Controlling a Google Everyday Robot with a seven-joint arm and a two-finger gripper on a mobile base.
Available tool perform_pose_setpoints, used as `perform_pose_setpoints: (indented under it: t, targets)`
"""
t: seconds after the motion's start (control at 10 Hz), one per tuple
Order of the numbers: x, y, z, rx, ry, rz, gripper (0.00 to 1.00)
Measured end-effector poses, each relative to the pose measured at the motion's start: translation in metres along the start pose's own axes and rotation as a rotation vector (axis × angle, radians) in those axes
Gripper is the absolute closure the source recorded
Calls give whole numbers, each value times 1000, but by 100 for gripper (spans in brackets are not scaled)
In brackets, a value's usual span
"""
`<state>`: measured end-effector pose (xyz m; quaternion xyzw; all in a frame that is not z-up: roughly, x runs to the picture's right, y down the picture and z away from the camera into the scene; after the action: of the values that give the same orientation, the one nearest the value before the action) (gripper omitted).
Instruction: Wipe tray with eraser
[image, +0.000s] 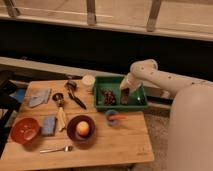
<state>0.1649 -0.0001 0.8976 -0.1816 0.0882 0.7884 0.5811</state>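
The green tray (134, 105) stands at the back right of the wooden table. My gripper (124, 96) reaches down from the white arm into the tray, right of its middle, low over the floor. A small dark block that looks like the eraser (123, 99) sits at the gripper's tip. I cannot tell whether it is held. A lumpy reddish-brown clump (107, 96) lies in the tray just left of the gripper.
A white cup (88, 81) stands left of the tray. A small blue bowl (113, 118) sits in front of it. Further left are a dark plate with an orange fruit (82, 129), a red bowl (25, 130), two blue pads (39, 97), utensils (75, 98) and a fork (55, 149).
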Motion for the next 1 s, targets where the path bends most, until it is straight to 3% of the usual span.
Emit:
perform_pose_setpoints:
  t: [0.1, 0.4, 0.7, 1.0]
  targets:
    - [-7, -16, -4, 30, -13, 13, 100]
    - [-44, -22, 3, 58, -39, 22, 100]
    - [-61, -8, 11, 28, -48, -6, 100]
    - [-32, 20, 17, -18, -24, -40, 100]
